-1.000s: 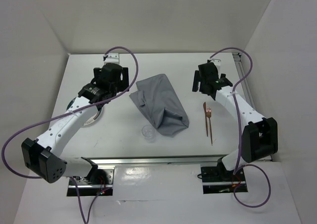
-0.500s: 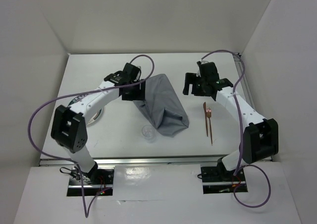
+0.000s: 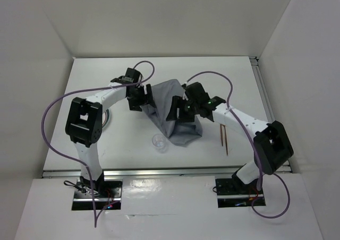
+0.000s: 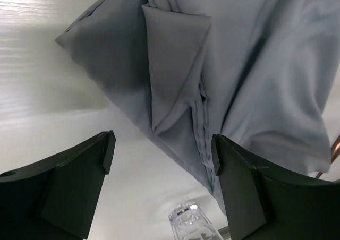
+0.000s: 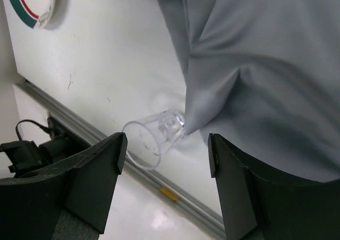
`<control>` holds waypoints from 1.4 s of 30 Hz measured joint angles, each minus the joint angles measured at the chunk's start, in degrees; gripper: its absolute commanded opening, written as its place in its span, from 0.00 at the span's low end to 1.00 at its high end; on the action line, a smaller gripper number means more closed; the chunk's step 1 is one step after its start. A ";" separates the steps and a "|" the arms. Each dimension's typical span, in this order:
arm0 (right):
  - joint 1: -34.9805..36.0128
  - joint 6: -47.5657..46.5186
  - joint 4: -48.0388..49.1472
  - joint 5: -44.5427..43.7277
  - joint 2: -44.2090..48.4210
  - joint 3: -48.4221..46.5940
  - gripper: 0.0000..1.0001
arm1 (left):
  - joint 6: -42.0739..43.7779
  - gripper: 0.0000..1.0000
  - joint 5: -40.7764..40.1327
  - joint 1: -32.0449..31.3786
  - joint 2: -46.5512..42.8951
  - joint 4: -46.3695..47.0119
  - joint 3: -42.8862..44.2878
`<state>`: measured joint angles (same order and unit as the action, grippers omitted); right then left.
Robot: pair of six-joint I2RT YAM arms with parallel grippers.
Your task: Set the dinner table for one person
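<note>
A crumpled grey cloth (image 3: 172, 115) lies in the middle of the white dinner table (image 3: 228, 73). My left gripper (image 3: 139, 98) hangs at the cloth's left edge, open, with the folded cloth (image 4: 212, 65) and bare table between its fingers. My right gripper (image 3: 179, 110) hovers over the cloth's middle, also open and holding nothing; the cloth (image 5: 265, 65) fills the upper right of its view. A clear glass (image 3: 159, 142) stands just off the cloth's near corner, and both wrist cameras catch the glass (image 4: 188, 221) (image 5: 154, 136).
A plate (image 3: 104, 121) with a red and green rim (image 5: 37, 6) lies at the left, mostly hidden by the left arm. Copper cutlery (image 3: 225, 138) lies right of the cloth. A silver rail (image 3: 170, 172) runs along the table's near edge.
Both arms swung inward to the cloth: the left from over the plate to the cloth's left edge, the right from the back right to above the cloth. The cloth's far part still looks flat.
</note>
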<state>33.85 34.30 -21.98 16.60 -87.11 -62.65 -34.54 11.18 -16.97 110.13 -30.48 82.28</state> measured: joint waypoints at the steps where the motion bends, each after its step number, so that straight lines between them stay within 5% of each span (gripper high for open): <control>1: 1.07 1.57 0.11 -0.35 -0.15 0.55 0.73 | -0.24 0.91 0.46 0.13 1.14 0.44 0.00; 9: 7.23 10.91 2.60 -6.93 -6.25 0.79 0.61 | -0.55 0.64 2.32 0.61 5.33 1.90 -0.04; 12: 7.26 12.59 2.67 -10.03 -8.15 0.72 0.58 | -0.61 0.43 2.67 1.97 5.33 2.93 -0.07; 13: 7.26 12.96 2.67 -10.99 -8.59 0.63 0.58 | -0.55 0.29 2.82 2.51 5.33 3.19 -0.11; 17: 7.28 14.32 2.21 -15.02 -9.27 -0.22 0.67 | -0.48 0.10 3.58 4.02 5.38 3.69 -0.15; 23: 8.63 15.80 0.92 -20.17 -9.42 -1.20 0.77 | -0.33 0.16 4.17 4.52 5.95 4.00 -0.17; 28: 10.16 16.55 -0.70 -22.49 -9.51 -1.18 0.79 | -0.37 0.66 4.37 4.85 4.83 5.40 -3.56; 31: 10.27 16.92 -0.76 -22.69 -9.51 -0.74 0.79 | -1.11 0.84 4.55 5.05 0.74 5.46 -6.32; 42: 10.27 17.07 -0.48 -21.86 -13.22 -0.33 0.72 | -1.01 0.84 1.62 3.93 5.09 3.78 5.99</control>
<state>44.12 51.37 -22.46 -5.26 -100.33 -62.98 -35.55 12.80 -13.04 115.22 -26.70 88.27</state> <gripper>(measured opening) 0.730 0.848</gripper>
